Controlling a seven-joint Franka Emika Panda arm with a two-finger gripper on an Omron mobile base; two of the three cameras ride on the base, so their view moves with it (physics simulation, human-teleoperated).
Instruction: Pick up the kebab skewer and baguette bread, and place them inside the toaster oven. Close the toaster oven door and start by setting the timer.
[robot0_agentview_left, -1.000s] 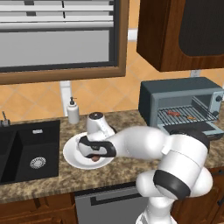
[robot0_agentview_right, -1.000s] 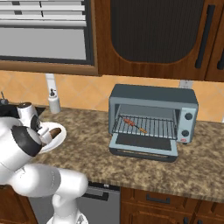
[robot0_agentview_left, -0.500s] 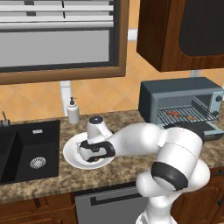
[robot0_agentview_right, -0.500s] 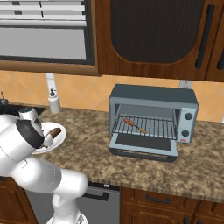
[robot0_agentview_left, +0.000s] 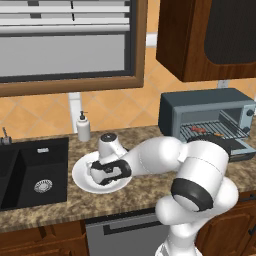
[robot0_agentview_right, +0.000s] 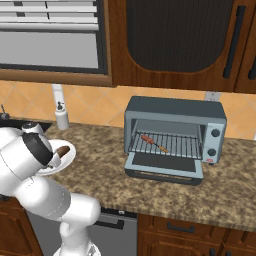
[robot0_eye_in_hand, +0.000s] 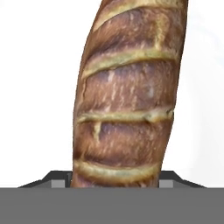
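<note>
The baguette bread (robot0_eye_in_hand: 127, 100) lies on a white plate (robot0_agentview_left: 81, 178), close under the hand; its brown end (robot0_agentview_right: 62, 150) pokes out past my wrist. My gripper (robot0_eye_in_hand: 116, 180) is down over the loaf, open, one dark fingertip on each side of it at the loaf's near end. In the left base view the gripper (robot0_agentview_left: 107, 172) sits low over the plate's middle. The kebab skewer (robot0_agentview_right: 154, 143) rests on the wire rack inside the toaster oven (robot0_agentview_right: 175, 107). The toaster oven door (robot0_agentview_right: 162, 167) hangs open, folded down flat in front.
A soap dispenser (robot0_agentview_left: 83, 127) stands behind the plate by the wall. A black sink (robot0_agentview_left: 30, 172) lies left of the plate. Two round knobs (robot0_agentview_right: 216, 133) sit on the oven's right side. Dark wood cabinets (robot0_agentview_right: 175, 40) hang above the oven.
The hand has dropped lower onto the plate over the baguette, and the elbow has swung forward and down. The oven and skewer have not moved.
</note>
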